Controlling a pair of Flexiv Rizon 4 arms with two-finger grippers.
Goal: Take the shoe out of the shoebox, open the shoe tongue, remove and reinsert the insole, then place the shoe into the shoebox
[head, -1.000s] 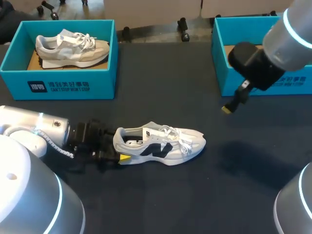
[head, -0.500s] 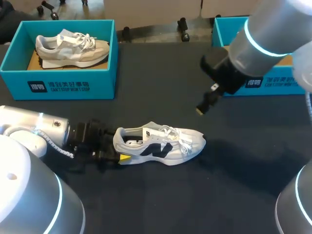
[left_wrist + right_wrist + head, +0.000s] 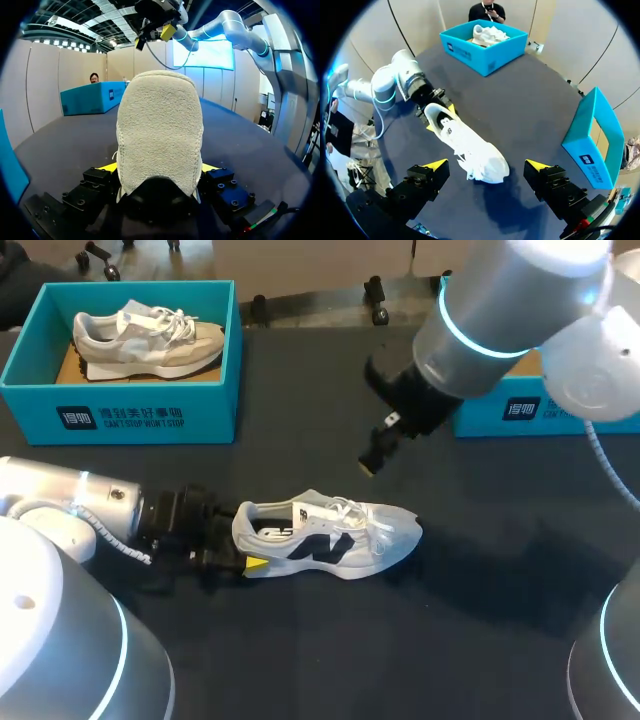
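A white sneaker with black side markings (image 3: 330,535) lies upright on the dark table, toe pointing right. My left gripper (image 3: 240,545) is at its heel, low on the table. In the left wrist view the fuzzy heel (image 3: 160,135) fills the space between both yellow-tipped fingers (image 3: 107,166), which press it from either side. My right gripper (image 3: 372,462) hangs open in the air above and behind the shoe's tongue. From the right wrist the whole shoe (image 3: 465,145) lies below, between the wide-spread fingers (image 3: 437,164), untouched. A teal shoebox (image 3: 520,410) stands at the back right, its inside hidden by my right arm.
A second teal shoebox (image 3: 120,400) at the back left holds a beige sneaker (image 3: 150,335). That box (image 3: 485,45) also shows far beyond the shoe in the right wrist view. Bare dark tabletop (image 3: 480,570) stretches right of the shoe.
My right arm has swung left from over the back-right box to above the shoe, gripper still open. The left gripper and the shoe have stayed put.
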